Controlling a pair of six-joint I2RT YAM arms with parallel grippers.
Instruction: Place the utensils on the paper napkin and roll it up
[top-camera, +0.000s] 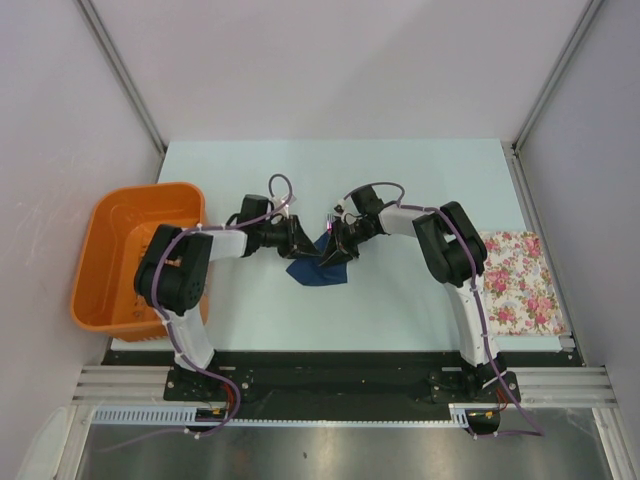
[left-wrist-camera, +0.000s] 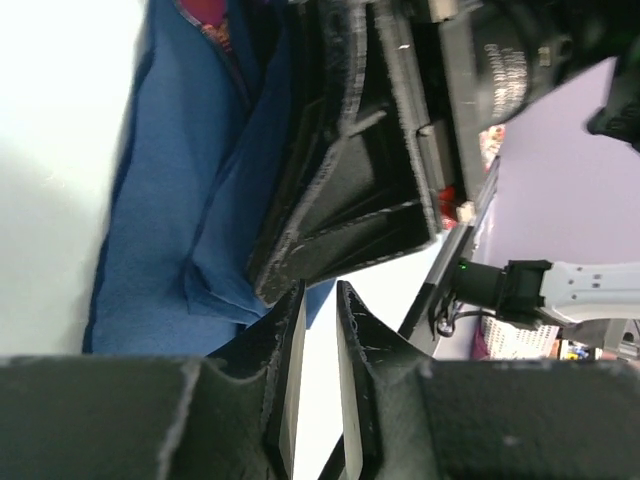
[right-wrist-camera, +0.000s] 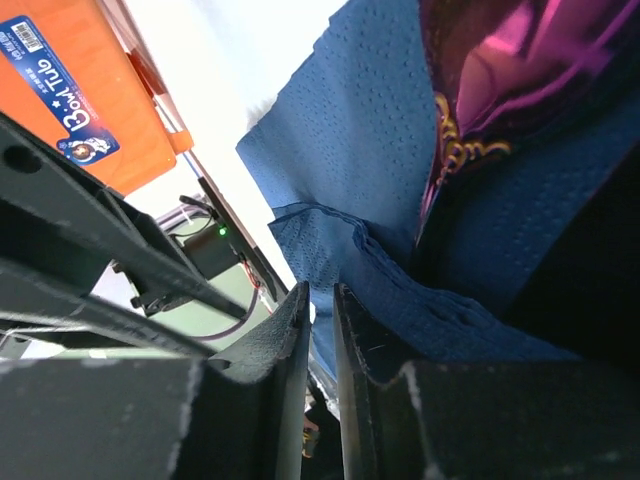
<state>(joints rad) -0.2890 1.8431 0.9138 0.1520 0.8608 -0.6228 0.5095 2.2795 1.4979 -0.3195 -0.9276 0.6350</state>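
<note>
Right hand (right-wrist-camera: 320, 292): fingers drawn to a narrow slit, with a fold of the thin dark navy paper napkin (right-wrist-camera: 360, 150) beyond their tips and nothing caught between them. Left hand (left-wrist-camera: 320, 292): equally narrow. The pale counter (top-camera: 400, 180) shows through its gap and the napkin fold reaches the fingertips, but whether it grips cannot be told.

Both hands meet at mid-counter over the crumpled napkin.

Counts:
- One napkin.
- Purple plastic utensils (right-wrist-camera: 520, 60): one glossy patch inside the folds, number unclear.
- One orange plastic tub (top-camera: 110, 230), at the left.
- One white floral-print cloth (top-camera: 518, 280), at the right.
</note>
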